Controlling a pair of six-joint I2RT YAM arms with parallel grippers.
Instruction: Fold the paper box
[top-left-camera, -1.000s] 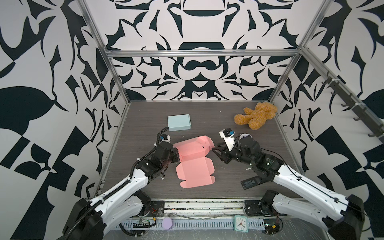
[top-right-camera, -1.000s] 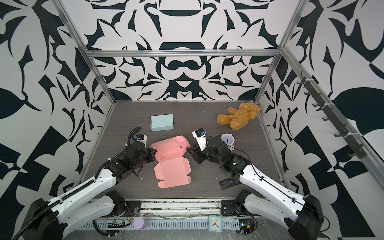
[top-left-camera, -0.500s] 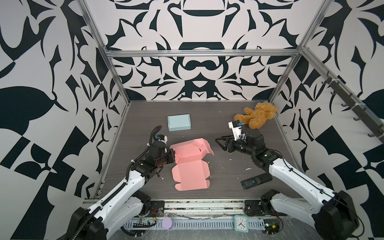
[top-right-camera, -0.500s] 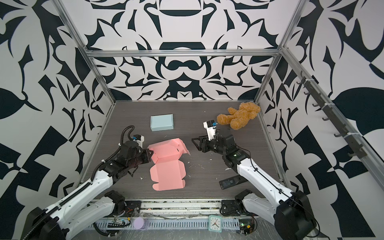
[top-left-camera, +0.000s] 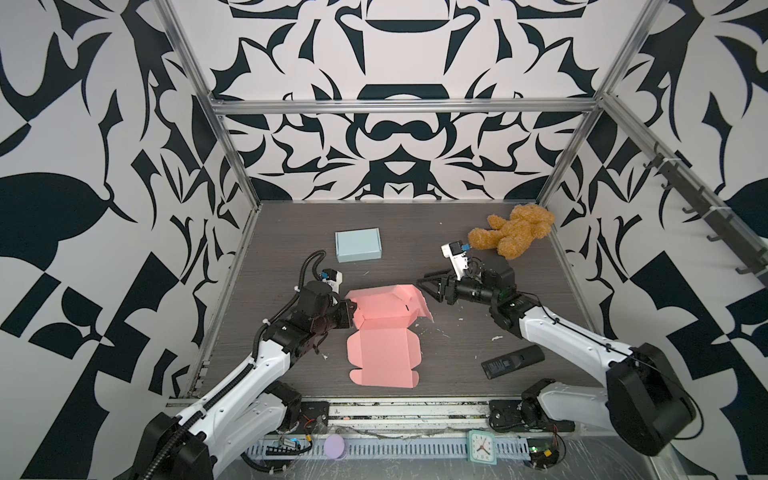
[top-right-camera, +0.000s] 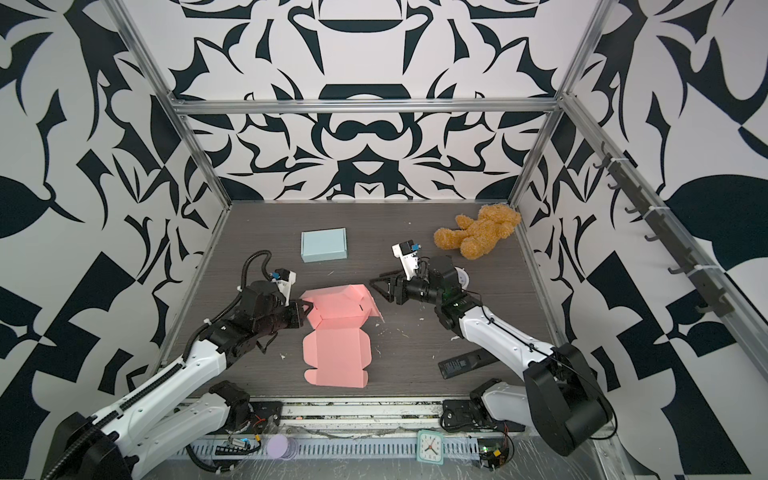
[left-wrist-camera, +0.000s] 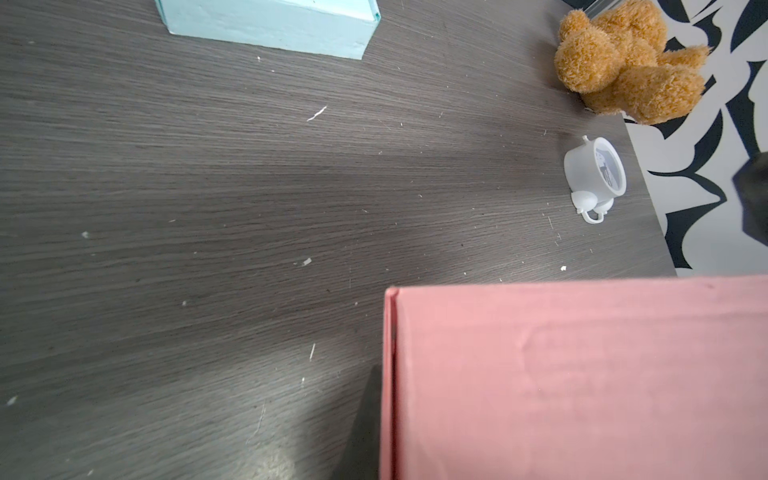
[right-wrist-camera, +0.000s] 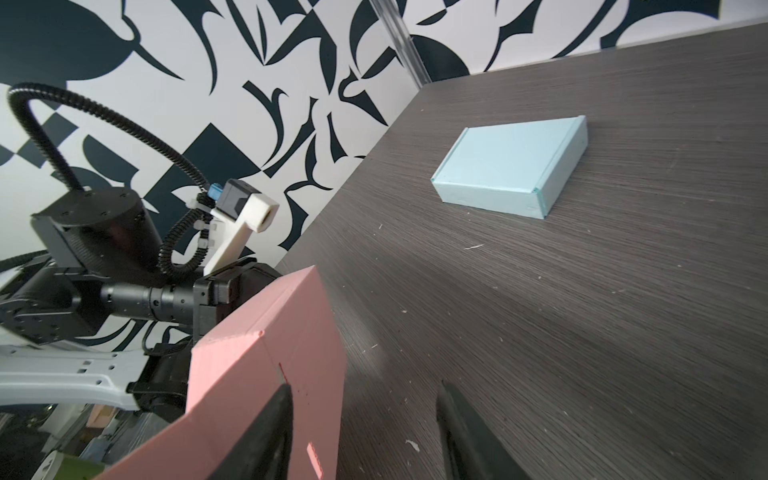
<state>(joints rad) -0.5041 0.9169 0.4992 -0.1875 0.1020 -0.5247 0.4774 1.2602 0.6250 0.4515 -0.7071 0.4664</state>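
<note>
Pink paper box sits centre-frame on the table, lower panel flat, upper walls half raised. Left tool is pinched shut on its left wall; my right tool gapes just right of the raised right flap. Wall-folding step, I judge; next I press that flap inward.

Walls enclose three sides, white with large black abstract shapes. Aluminium frame posts stand in the far corners, beyond the left gripper and the right gripper, joined by a crossbar high above both. The desk beneath the grippers is dark grey wood grain, flecked with pale scraps. A dark hook rail runs along the wall outboard of the right gripper. Lighting is even, and shadows are soft.
</note>
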